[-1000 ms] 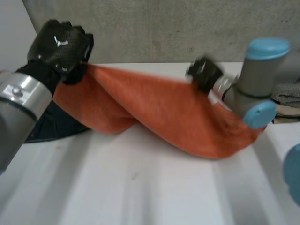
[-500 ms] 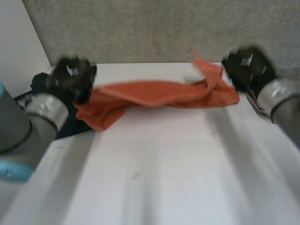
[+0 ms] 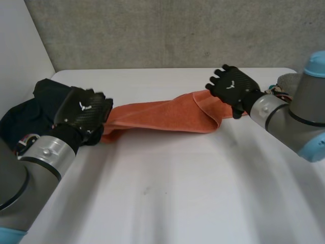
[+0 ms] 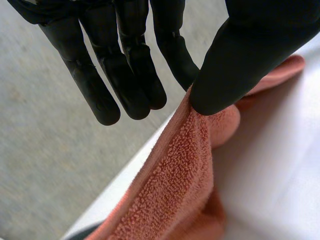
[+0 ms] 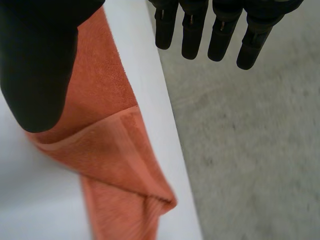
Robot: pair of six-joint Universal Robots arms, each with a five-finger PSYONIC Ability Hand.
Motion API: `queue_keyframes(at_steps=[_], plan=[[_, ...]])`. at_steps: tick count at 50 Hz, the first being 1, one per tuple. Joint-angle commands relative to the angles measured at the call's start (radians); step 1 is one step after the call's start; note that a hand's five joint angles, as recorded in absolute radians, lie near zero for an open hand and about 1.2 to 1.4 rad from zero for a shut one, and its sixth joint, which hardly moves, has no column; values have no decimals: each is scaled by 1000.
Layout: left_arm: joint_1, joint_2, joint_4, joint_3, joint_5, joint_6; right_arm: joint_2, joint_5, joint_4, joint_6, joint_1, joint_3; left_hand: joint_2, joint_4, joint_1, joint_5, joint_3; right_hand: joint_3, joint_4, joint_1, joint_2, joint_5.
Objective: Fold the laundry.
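Observation:
An orange towel (image 3: 162,114) lies stretched in a long bunched strip across the far half of the white table (image 3: 177,193). My left hand (image 3: 84,113) is at the towel's left end. In the left wrist view its thumb (image 4: 240,50) pinches the towel's edge (image 4: 175,190) against nearly straight fingers (image 4: 130,75). My right hand (image 3: 231,87) hovers over the towel's right end, where a corner lies folded over. Seen from the right wrist, its fingers (image 5: 220,30) are straight and spread away from the thumb (image 5: 40,65), and the towel (image 5: 120,150) lies loose beneath it at the table's far edge.
A dark garment (image 3: 30,109) is heaped at the table's left edge, just behind my left hand. A grey pile of cloth (image 3: 287,81) sits at the far right behind my right arm. A grey concrete wall rises just beyond the table's far edge.
The left hand has come down, laying the raised towel out along the table. The right hand has opened and let go of its end; the left hand has kept its hold.

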Motion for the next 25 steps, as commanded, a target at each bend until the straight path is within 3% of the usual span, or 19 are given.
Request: queue_keyframes(at_steps=[1,9,15,19,20,21,25], plan=[[-15,117,-34,23,5,-1,207,-87,134,-220,9,-235,201,196,241,222,200,-14,-22,-38,-24,13],[-16,194,-76,78,16,-2,397,-110,265,-392,9,-406,201,196,241,222,200,-14,-22,-38,-24,13],[-12,197,-100,101,9,-4,449,-123,245,-377,30,-434,201,196,241,222,200,85,78,61,76,112],[-13,211,-107,102,2,-13,461,-119,164,-317,49,-436,201,196,241,222,200,448,441,425,439,476],[-13,217,-107,100,-1,-17,461,-119,141,-296,52,-434,201,196,241,222,200,624,616,600,615,651],[-13,218,-107,100,-3,-20,457,-119,91,-249,59,-433,201,196,241,222,200,1097,1089,1073,1088,1124],[-4,220,-105,103,-14,-34,406,-67,-26,-83,55,-399,201,196,241,222,200,1102,1094,1078,1092,1129]])
